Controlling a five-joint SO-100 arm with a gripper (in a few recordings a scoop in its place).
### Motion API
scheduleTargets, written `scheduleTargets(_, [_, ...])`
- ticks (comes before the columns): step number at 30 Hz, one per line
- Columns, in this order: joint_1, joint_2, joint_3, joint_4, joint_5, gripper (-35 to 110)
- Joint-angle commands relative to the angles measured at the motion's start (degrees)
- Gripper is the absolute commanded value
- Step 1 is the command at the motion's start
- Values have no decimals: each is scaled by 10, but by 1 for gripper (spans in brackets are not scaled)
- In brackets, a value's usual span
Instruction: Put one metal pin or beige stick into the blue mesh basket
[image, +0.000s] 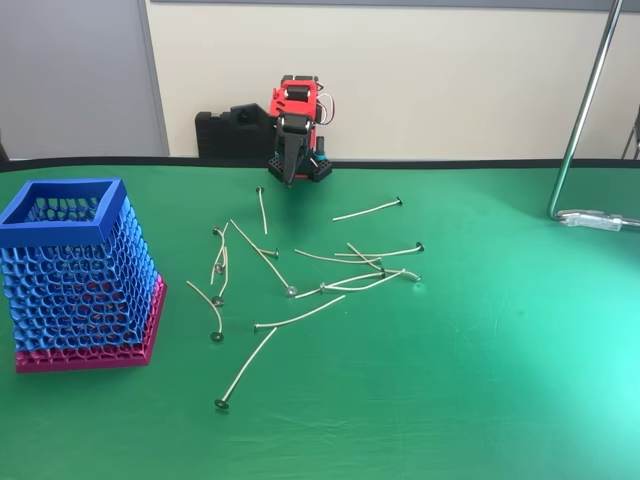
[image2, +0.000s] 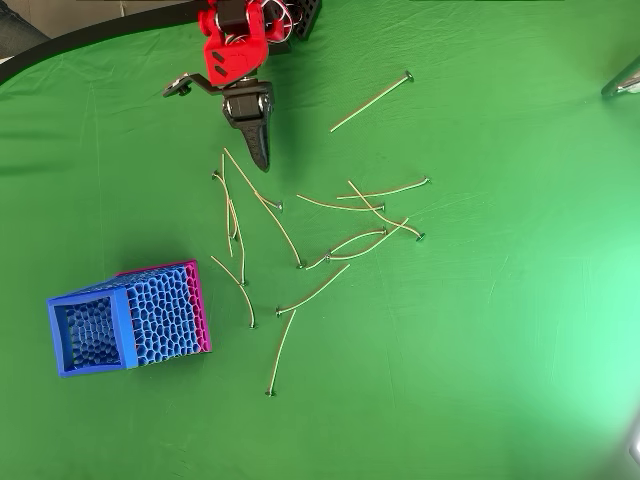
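A red and black arm's tool (image2: 260, 160), closed and empty, hangs over the green bench (image: 500, 380) beside scattered beige sticks (image2: 320, 290), ready for picking; the blue mesh basket (image: 62, 215) stands well apart.

The fixed view is taken from low across the table, facing the arm base (image: 298, 150). The overhead view is taken straight down. The blue mesh basket (image: 75, 275) and scattered sticks are shared by both.
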Motion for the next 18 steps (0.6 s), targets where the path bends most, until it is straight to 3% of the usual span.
scheduleTargets(1, [-9, 26, 3, 39, 8, 1])
scheduleTargets(18, [-18, 31, 3, 155, 37, 1])
